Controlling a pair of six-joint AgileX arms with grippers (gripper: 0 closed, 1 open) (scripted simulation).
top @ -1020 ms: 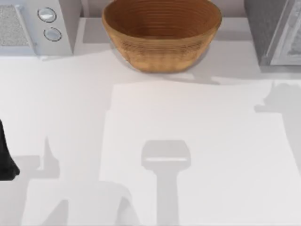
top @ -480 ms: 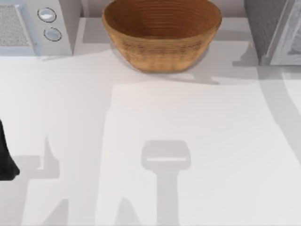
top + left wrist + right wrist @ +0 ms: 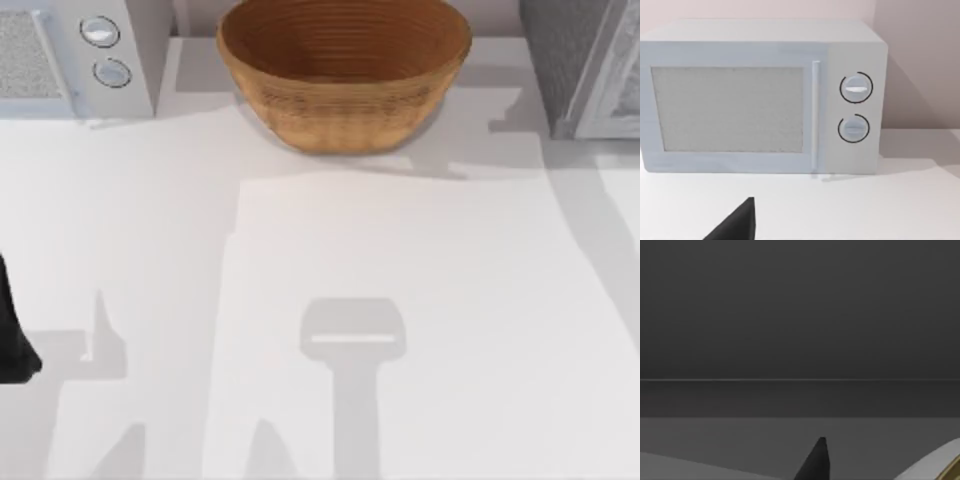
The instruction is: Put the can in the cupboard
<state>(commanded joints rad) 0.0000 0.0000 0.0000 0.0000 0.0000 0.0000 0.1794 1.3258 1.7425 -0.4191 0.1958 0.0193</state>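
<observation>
Right gripper (image 3: 816,460), grip state impossible to tell, faces a dark grey recess, and its shadow on the white table (image 3: 400,260) has slid up against the grey cupboard (image 3: 560,60), so the can, perhaps the pale gold-edged sliver (image 3: 946,462) beside it, seems nearly inside, while the left gripper (image 3: 737,222) sits parked before the white microwave (image 3: 740,100).

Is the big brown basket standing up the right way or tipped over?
Standing upright. The basket sits on the table with its open mouth facing up, and you can look down into it.
</observation>
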